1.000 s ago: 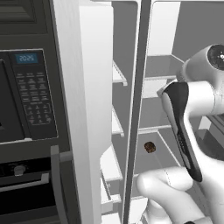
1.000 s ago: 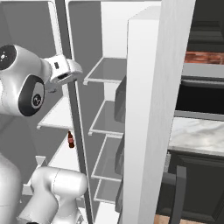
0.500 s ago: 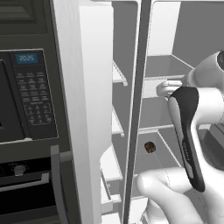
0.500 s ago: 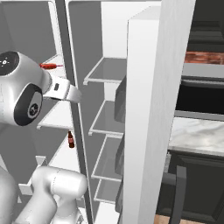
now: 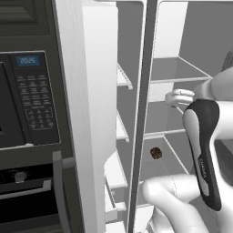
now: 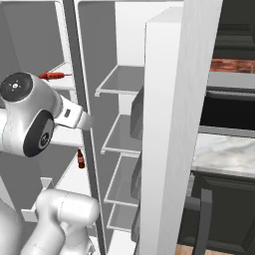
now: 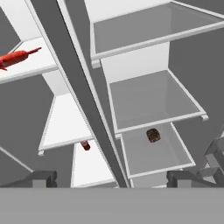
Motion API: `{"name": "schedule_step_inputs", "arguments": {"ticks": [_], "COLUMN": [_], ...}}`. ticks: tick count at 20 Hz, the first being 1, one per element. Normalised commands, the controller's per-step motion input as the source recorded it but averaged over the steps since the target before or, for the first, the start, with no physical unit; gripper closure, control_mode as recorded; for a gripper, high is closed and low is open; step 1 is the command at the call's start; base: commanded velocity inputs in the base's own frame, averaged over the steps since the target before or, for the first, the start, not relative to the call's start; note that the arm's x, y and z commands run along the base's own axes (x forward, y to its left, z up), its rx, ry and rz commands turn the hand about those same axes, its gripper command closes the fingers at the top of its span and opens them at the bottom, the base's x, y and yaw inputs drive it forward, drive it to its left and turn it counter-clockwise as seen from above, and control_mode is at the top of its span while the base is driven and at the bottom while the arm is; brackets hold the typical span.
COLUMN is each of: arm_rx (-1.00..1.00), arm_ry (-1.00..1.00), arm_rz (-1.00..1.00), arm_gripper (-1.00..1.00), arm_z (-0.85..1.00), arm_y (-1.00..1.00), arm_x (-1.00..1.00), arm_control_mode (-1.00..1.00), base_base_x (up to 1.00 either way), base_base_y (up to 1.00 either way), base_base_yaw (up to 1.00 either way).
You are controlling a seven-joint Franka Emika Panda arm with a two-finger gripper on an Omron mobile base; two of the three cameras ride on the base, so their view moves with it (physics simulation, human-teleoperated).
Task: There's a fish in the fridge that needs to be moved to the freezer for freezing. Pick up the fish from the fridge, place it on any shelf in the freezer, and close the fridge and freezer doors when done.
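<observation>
The red fish (image 7: pixel 17 57) lies on an upper white shelf of the freezer (image 7: pixel 61 127), left of the grey centre divider; from the right base it shows as a red fish (image 6: pixel 52 75) behind the arm. My gripper (image 7: pixel 111 178) is open and empty, hanging in front of the divider, below the fish and apart from it. The gripper (image 6: pixel 83 120) points at the divider, and from the left base the gripper (image 5: pixel 175 96) sits in front of the fridge (image 5: pixel 175 68). The freezer door (image 5: pixel 91 113) and the fridge door (image 6: pixel 169 124) both stand open.
A small brown item (image 7: pixel 153 134) sits on a lower grey fridge shelf, and a small red bottle (image 7: pixel 85 145) on a lower freezer shelf. A black wall oven with keypad (image 5: pixel 32 95) stands left of the unit. A marble counter (image 6: pixel 224 154) lies to the right.
The hand has sunk from upper-shelf height to mid-shelf height in front of the divider, and the elbow has swung down. The fish, hidden behind the arm before, now shows on its shelf.
</observation>
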Motion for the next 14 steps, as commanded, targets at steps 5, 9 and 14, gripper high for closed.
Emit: {"name": "schedule_step_inputs", "arguments": {"ticks": [5,9,14], "arm_rx": [0.00,0.04,0.01], "arm_ry": [0.00,-0.04,-0.04], "arm_rz": [0.00,0.00,-0.07], "arm_gripper": [-1.00,-1.00,-1.00], "arm_z": [0.00,0.00,0.11], "arm_y": [0.00,0.00,0.01], "arm_x": [-0.54,-0.71,-0.54], "arm_control_mode": [-1.00,-1.00,-1.00], "base_base_x": [0.00,0.00,0.00], "base_base_y": [0.00,0.00,0.00], "base_base_yaw": [0.00,0.00,0.00]}}
